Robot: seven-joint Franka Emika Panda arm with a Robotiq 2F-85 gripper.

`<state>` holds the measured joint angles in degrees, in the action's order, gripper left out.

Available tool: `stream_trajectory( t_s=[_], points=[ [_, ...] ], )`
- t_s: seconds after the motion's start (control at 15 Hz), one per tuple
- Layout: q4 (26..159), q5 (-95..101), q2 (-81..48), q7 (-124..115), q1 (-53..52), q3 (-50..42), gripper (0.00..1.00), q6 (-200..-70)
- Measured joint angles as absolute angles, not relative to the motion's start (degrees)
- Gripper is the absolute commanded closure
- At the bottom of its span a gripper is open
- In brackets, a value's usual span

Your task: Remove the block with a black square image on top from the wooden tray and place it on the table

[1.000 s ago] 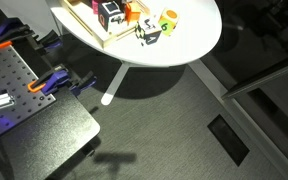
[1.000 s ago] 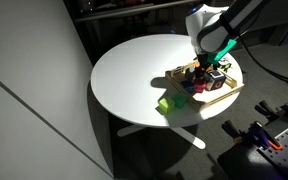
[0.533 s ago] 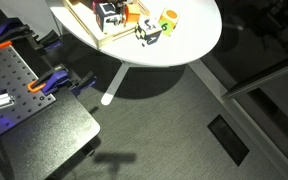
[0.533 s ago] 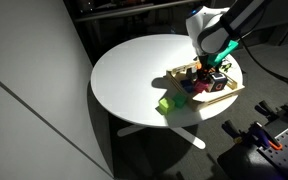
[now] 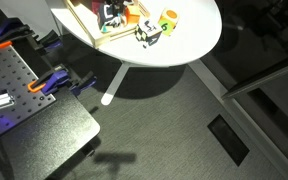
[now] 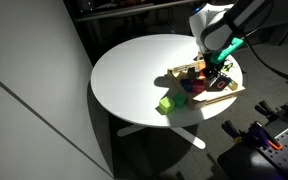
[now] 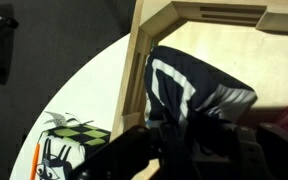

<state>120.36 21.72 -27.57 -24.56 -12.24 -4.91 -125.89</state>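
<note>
In the wrist view the block [image 7: 196, 88] fills the middle, its top a black square in a white border. It sits inside the wooden tray [image 7: 144, 55], close to the tray's corner rim. My gripper [image 7: 194, 135] comes in from the bottom with dark fingers [image 7: 134, 150] pressed on either side of the block. In an exterior view the gripper [image 6: 216, 68] hangs straight down into the tray [image 6: 222, 95] on the round white table [image 6: 134, 70]. Seen from another side, the block [image 5: 111, 14] shows at the picture's top edge.
On the table outside the tray stand a darker black-and-white cube [image 5: 149, 33] and a yellow-green cube [image 5: 169, 19]. Other coloured blocks [image 6: 199, 84] lie in the tray. A black perforated bench [image 5: 19, 95] with orange clamps stands beside the table.
The jaws have closed from wide open onto the block. The arm has stayed over the tray, shifting only slightly.
</note>
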Motion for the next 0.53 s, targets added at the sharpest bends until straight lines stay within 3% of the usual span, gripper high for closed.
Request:
stream_trajectory(
  t_s=[0.53],
  points=[
    [122.2,21.7,-21.6,-24.6,-9.6,-5.5,0.96,-125.6]
  ],
)
